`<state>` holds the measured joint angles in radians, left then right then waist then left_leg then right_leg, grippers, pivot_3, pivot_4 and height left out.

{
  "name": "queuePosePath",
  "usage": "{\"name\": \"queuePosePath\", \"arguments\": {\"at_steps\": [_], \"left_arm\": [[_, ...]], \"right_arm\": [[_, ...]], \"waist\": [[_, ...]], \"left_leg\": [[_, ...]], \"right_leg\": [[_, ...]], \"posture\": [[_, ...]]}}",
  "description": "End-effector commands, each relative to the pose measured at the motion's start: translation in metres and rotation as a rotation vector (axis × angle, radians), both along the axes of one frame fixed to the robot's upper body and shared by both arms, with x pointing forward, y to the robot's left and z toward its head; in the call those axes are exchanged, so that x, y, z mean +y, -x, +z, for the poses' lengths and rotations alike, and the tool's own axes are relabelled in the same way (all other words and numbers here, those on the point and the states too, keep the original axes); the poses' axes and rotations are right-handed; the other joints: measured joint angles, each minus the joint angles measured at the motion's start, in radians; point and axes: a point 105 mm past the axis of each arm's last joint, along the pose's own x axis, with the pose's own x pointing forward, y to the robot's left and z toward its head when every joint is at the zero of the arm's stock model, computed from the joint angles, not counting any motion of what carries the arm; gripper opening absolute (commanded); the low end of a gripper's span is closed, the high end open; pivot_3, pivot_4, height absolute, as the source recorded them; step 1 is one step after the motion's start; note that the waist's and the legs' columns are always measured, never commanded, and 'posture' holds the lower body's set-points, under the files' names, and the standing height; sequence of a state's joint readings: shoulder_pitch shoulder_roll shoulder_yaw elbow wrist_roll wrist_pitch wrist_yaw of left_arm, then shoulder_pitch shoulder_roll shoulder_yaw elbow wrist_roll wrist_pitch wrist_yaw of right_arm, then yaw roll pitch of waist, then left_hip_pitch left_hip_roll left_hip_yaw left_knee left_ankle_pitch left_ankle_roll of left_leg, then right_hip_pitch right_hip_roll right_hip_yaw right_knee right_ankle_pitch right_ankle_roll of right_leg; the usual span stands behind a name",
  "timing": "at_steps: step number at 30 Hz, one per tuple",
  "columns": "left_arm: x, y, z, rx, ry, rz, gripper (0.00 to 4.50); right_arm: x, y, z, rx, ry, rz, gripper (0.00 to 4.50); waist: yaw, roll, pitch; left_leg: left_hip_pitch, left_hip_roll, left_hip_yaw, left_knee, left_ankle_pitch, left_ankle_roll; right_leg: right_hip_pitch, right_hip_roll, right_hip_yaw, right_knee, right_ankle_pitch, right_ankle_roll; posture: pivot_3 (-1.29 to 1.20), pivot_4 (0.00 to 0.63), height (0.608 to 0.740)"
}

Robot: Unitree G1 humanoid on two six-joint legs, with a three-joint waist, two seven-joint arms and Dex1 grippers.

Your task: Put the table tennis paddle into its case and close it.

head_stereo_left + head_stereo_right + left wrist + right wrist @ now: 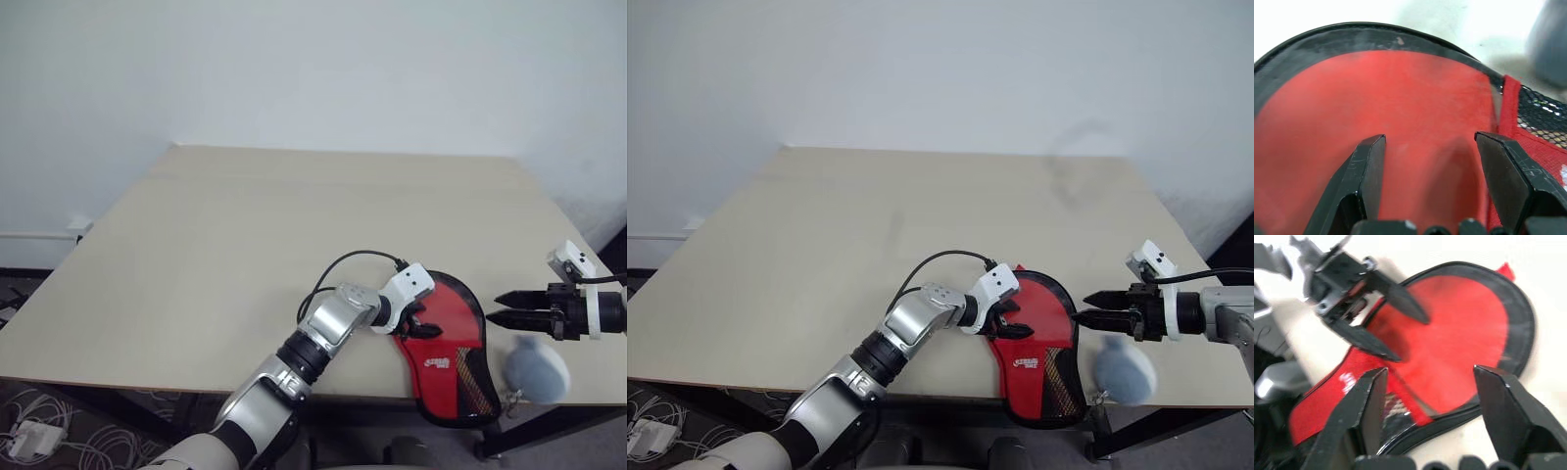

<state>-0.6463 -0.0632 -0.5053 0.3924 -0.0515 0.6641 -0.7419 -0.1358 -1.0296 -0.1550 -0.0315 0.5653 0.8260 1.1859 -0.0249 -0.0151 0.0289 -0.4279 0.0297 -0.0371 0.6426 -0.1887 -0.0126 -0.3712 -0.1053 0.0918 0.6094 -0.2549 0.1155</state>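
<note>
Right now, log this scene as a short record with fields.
surface: beige table
case: red and black case, flat at the table's near right edge, narrow end overhanging
left gripper: open, fingers on the case's red window
right gripper: open, beside the case, holding nothing
other: blurred grey round thing beneath the right gripper

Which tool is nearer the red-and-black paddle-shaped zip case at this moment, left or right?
Left. The left tool is open right over the red-and-black paddle-shaped zip case, on its round red panel. The right tool is open just past the case's right edge.
</note>
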Motion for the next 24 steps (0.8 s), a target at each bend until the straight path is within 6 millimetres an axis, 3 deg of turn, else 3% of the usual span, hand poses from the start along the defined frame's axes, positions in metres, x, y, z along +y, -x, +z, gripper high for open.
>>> {"name": "queuePosePath", "arguments": {"at_steps": [1,8,10,14,17,20,24], "left_arm": [[0.023,-0.002,-0.030,0.061,-0.111,0.059,3.09],[0.031,-0.031,-0.001,0.041,0.027,0.182,3.09],[0.037,-0.042,0.012,0.007,0.082,0.219,3.09],[0.059,-0.054,0.041,-0.073,0.167,0.222,3.09],[0.091,-0.057,0.060,-0.144,0.195,0.199,3.09],[0.135,-0.054,0.074,-0.168,0.192,0.170,3.09],[0.195,-0.044,0.069,-0.158,0.093,0.175,3.09]], "right_arm": [[0.000,-0.011,0.014,-0.093,-0.017,-0.018,3.04],[-0.007,-0.048,0.050,-0.354,-0.189,-0.221,3.04],[-0.012,-0.060,0.053,-0.404,-0.221,-0.326,3.04],[-0.004,-0.062,0.053,-0.463,-0.296,-0.368,3.04],[0.007,-0.063,0.052,-0.479,-0.338,-0.373,3.04],[0.005,-0.074,0.054,-0.537,-0.340,-0.443,3.04],[0.003,-0.083,0.060,-0.567,-0.370,-0.477,3.04]], "waist": [[0.000,0.000,0.000],[-0.001,0.002,0.000],[-0.001,0.002,0.000],[0.000,0.006,0.005],[0.000,0.008,0.008],[-0.001,0.010,0.008],[-0.006,0.013,0.010]], "left_leg": [[0.000,0.000,0.000,0.000,0.000,0.000],[0.000,0.000,-0.001,0.000,0.000,0.000],[0.000,0.000,-0.001,0.000,0.000,0.000],[0.000,0.000,-0.001,-0.001,0.000,0.000],[-0.002,0.000,-0.001,-0.006,0.002,0.002],[-0.002,0.000,-0.001,-0.013,0.004,0.003],[-0.001,0.000,0.000,-0.016,0.004,0.003]], "right_leg": [[0.000,0.001,0.000,0.000,0.000,0.000],[-0.001,0.002,0.001,0.001,0.000,0.000],[-0.001,0.002,0.001,0.001,0.000,0.000],[-0.002,0.003,0.002,0.002,0.001,0.000],[-0.003,0.003,0.004,0.004,0.002,0.000],[-0.006,0.004,0.004,0.004,0.005,-0.001],[-0.008,0.004,0.004,0.004,0.006,-0.002]], "posture": [[0.00,0.000,0.740],[0.00,0.000,0.740],[0.00,0.000,0.740],[0.00,0.000,0.740],[0.00,0.000,0.740],[0.00,0.000,0.740],[0.00,0.000,0.740]]}}
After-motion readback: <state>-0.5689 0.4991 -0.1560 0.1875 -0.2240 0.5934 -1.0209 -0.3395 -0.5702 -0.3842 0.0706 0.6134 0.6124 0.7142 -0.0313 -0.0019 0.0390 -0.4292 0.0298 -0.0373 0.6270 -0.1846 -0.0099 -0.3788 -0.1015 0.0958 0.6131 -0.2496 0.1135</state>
